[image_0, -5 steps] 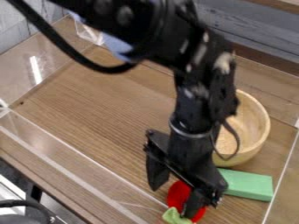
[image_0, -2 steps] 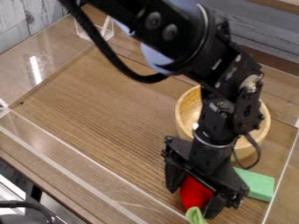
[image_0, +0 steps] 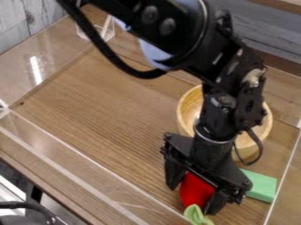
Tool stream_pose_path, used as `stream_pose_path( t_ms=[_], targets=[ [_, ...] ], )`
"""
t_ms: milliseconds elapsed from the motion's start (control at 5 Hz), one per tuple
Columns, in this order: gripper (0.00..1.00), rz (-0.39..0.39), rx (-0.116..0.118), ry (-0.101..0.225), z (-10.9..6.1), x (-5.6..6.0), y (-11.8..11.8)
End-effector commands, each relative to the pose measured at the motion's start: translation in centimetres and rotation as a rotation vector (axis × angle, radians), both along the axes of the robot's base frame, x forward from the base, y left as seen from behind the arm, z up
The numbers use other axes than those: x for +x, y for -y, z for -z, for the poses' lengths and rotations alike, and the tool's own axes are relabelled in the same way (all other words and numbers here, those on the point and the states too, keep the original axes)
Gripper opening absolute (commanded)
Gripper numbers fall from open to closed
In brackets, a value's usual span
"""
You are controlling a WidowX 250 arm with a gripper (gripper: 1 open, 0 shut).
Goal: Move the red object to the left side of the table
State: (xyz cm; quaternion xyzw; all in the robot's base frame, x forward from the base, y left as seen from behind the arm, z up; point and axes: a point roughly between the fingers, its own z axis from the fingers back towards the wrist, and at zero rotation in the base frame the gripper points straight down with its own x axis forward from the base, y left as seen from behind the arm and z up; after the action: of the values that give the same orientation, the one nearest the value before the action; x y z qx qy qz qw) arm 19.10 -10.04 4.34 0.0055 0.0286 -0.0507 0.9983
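The small red object [image_0: 196,187], with its light-green leafy end [image_0: 198,214] pointing toward the front edge, lies at the front right of the brown wood-grain table [image_0: 94,114]. My black gripper [image_0: 199,186] reaches straight down over it, open, one finger on each side of the toy. Whether the fingers touch it, I cannot tell. The arm hides the toy's upper part.
A wooden bowl [image_0: 261,110] stands just behind the arm at the right. A flat green block [image_0: 261,186] lies right of the gripper. Clear acrylic walls [image_0: 70,158] edge the table along the front and left.
The arm has shifted right and lowered around the red toy. In the last moment it barely moved. The jaws stayed open.
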Motion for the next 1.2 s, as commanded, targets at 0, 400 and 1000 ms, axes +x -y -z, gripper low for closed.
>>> stream_pose_path(
  t_ms=[0,400,1000],
  targets=[
    [0.00,0.035,-0.017,0.044,-0.5,0.6,0.3],
    [1.00,-0.006,-0.014,0.026,1.4,-0.3,0.7],
    [0.00,-0.083,0.037,0.024,1.6,-1.6,0.5]
  ],
)
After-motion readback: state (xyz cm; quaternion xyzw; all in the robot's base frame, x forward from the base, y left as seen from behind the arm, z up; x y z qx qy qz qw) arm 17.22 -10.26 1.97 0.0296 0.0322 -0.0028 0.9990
